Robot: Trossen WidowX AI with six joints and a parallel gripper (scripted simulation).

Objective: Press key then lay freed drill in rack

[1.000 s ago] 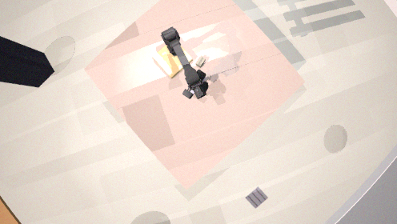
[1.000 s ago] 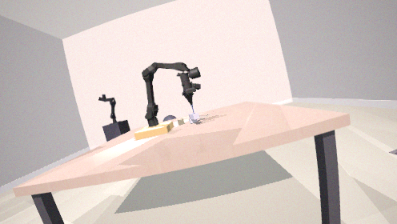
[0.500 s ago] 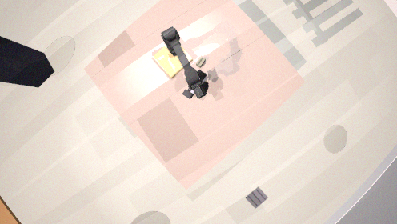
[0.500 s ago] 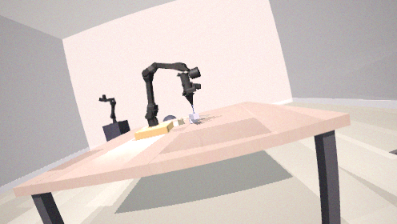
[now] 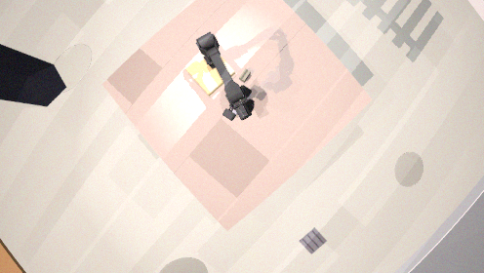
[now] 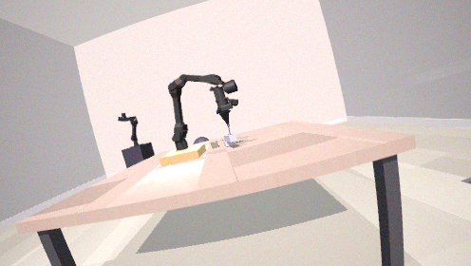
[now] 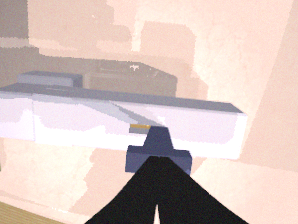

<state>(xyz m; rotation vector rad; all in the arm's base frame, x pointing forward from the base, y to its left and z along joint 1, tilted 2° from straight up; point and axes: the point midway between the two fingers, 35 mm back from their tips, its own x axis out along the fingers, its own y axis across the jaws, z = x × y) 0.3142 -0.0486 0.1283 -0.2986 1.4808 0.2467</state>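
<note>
Key (image 7: 158, 148): small dark-blue block at the front face of the pale housing (image 7: 200, 129), directly under the gripper (image 7: 157, 211). Gripper fingers shut together, holding nothing, tip poised just above the key. Drill not clearly made out. Yellow rack (image 6: 182, 154) lies beside the housing, toward the arm's foot. Step in hand: pressing. Next: push straight down.
</note>
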